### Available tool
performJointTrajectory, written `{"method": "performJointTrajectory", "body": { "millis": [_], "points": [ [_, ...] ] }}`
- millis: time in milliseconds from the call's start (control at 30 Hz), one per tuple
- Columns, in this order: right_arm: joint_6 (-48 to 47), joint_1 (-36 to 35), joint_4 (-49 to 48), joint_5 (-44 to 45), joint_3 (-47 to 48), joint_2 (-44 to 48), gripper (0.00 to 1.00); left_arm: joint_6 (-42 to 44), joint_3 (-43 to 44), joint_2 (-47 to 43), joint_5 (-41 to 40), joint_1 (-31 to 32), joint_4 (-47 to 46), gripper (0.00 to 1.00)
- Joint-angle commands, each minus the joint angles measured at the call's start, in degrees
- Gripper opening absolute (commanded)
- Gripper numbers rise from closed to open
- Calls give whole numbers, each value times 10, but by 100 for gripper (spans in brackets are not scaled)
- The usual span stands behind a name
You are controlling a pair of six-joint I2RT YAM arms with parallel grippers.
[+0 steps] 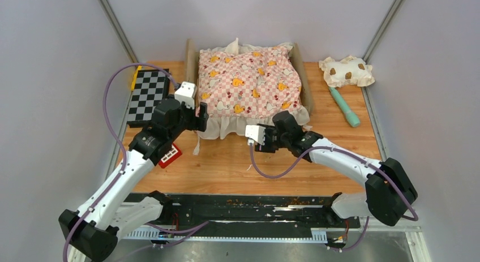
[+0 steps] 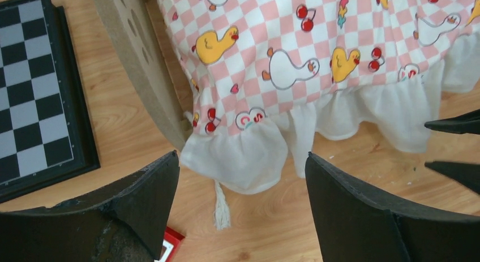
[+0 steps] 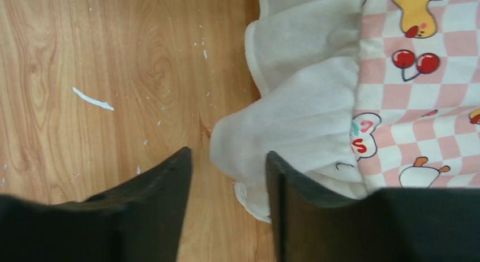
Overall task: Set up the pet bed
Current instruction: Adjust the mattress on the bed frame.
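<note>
Black-jointed white arms rise from a dark rail at the near edge and reach forward over the light wooden bench. Under the left arm, a small red-and-white block lies on the wood. Just beyond, the left tool hovers with its jaws wide apart above the near left corner of a pink checkered cushion with a white ruffle and a duck-and-cherry print; nothing is in its grip, and a short white tassel hangs from the ruffle onto the bench below it. The right tool sits low at the near right part of the same ruffle, its jaws narrowly parted; the white frill lies in the gap against one finger and is not pinched. The cushion covers the pet bed, a light-wood frame standing at the far middle of the bench, only its side boards showing along the cushion's left and right edges. Left of the frame lies a flat black-and-white chequered board with a yellow edge. Right of it lies a slim teal stick, and behind that, at the far right corner, a small cream pillow with brown spots.
</note>
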State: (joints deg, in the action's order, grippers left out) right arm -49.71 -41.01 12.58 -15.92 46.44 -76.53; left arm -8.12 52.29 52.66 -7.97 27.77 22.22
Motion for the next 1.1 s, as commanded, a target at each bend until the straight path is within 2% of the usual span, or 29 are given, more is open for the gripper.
{"method": "performJointTrajectory", "body": {
  "millis": [0,67,200,333,433,500,633,733,833,933,1067],
  "points": [
    [80,-3,-55,25,22,50,59,-13,82,41,6,1,-27,89],
    [153,5,-102,50,33,74,66,-15,123,83,20,1,-43,88],
    [278,47,-183,90,90,67,58,-16,204,169,31,1,-80,86],
    [402,89,-217,152,181,-21,45,-20,266,273,22,1,-123,79],
    [486,115,-215,213,262,-118,38,-32,284,339,18,1,-179,74],
    [529,129,-228,218,306,-190,36,-36,287,383,19,1,-213,69],
    [551,141,-279,261,337,-277,35,-31,287,448,35,2,-276,66],
    [555,153,-287,287,347,-317,34,-20,297,494,42,4,-273,65],
    [554,165,-273,316,345,-340,34,-4,288,518,8,8,-256,65],
    [552,175,-262,342,330,-345,34,3,288,537,-66,8,-202,65],
    [558,190,-246,351,325,-329,36,9,268,544,-85,8,-192,65]
  ]
}}
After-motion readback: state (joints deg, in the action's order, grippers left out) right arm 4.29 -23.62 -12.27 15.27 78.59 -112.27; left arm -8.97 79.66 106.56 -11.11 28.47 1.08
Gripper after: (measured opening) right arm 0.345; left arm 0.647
